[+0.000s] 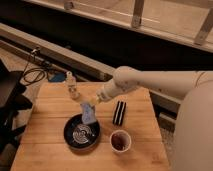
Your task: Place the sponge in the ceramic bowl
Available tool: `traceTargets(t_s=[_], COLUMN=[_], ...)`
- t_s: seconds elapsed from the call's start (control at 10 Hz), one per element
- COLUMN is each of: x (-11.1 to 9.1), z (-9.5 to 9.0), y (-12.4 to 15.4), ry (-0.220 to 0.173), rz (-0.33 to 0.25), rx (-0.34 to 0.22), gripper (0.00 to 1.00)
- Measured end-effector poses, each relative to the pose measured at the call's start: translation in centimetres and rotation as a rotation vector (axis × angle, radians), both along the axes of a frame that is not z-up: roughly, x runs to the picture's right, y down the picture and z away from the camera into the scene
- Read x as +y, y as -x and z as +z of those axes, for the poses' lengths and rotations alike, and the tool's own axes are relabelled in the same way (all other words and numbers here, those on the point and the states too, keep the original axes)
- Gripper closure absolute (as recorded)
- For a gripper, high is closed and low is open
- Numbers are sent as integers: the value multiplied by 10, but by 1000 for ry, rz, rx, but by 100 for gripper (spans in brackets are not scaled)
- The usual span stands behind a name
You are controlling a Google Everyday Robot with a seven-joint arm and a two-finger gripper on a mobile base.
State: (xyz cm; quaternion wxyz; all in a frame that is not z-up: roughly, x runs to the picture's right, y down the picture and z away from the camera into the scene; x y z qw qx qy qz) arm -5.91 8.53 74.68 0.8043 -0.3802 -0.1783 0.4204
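Wooden butcher-block table (45,115) carries a dark ceramic bowl (69,131) towards its near edge, a little left of centre, with a pale ringed pattern showing inside. The white arm (150,80) reaches in from the right edge, and the gripper (92,105) hangs above the bowl's far right rim. Its fingers are closed on a pale blue sponge (89,116), which hangs tilted from them, its lower end over the inside of the bowl; whether it touches the bowl cannot be told. A white cup (113,145) with a reddish-brown inside stands just right of the bowl, near the near edge. A black ribbed object (119,113) lies beyond the cup, towards the right edge. A small bottle (73,88) stands upright near the far edge.
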Motion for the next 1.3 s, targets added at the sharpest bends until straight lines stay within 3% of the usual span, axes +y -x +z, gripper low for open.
traceTargets(t_s=[0.1,0.2,0.4,0.6,0.8,1.0,1.1,1.3], x=[22,32,32,21,26,23,22,22], z=[-7,-13,-18,-17,-19,-19,-19,-20], y=[0,5,6,12,8,8,10,10], ry=[91,107,84,75,74,63,61,44], rz=[-52,-95,-99,-113,-132,-131,-137,-162], rx=[41,58,47,33,34,29,24,11], gripper=[100,100,91,69,48,33,28,28])
